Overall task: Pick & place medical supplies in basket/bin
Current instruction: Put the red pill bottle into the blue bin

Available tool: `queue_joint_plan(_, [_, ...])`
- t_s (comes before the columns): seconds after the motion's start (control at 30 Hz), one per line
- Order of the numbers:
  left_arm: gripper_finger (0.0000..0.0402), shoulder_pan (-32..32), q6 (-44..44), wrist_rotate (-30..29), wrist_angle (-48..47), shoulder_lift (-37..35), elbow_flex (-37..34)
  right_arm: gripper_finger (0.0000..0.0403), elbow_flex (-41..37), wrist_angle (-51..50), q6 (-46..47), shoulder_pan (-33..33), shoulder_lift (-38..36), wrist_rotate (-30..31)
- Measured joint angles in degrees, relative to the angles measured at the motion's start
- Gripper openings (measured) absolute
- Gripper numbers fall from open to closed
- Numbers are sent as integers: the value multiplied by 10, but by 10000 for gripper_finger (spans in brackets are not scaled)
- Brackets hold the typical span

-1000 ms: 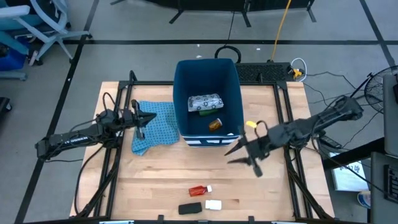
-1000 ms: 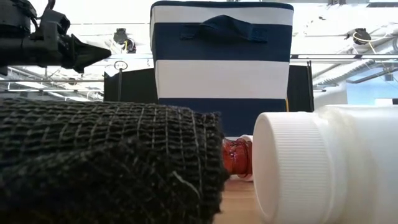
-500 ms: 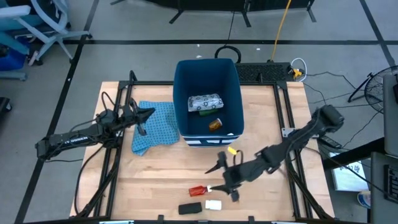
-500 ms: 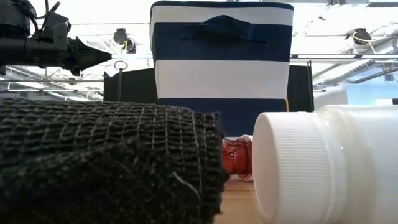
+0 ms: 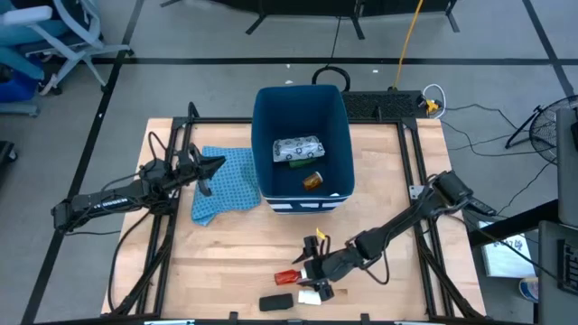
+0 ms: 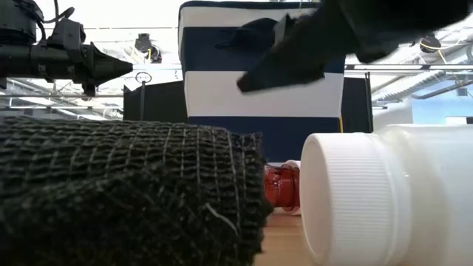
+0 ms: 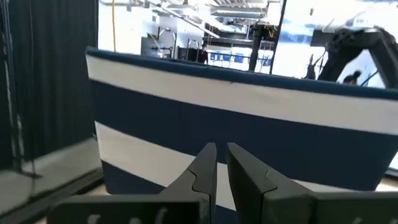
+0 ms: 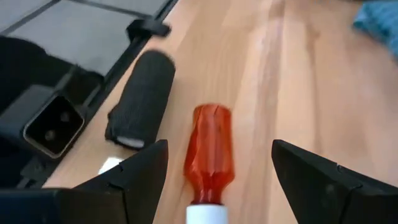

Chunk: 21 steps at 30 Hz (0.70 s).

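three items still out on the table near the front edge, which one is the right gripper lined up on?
The red piece: it lies between the open right gripper's fingers in the wrist view. The black oblong sits off to one side of it; the small white block lies beside the gripper, not between its fingers.

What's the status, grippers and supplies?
Right gripper open, straddling red piece, not closed. Left gripper shut, waiting over blue cloth. Packet and orange bottle in bin. Nothing blocking.
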Motion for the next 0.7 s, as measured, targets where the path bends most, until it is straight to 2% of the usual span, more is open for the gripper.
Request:
queue_joint_plan(0.1, [42, 0, -29, 6, 0, 0, 0, 281, 0, -11, 2, 0, 15, -22])
queue_joint_plan(0.27, [42, 0, -43, 28, 0, 0, 0, 281, 0, -60, 11, 0, 29, -24])
queue_joint_plan(0.7, [42, 0, -45, 45, -5, 0, 0, 277, 0, -31, 5, -4, 73, -28])
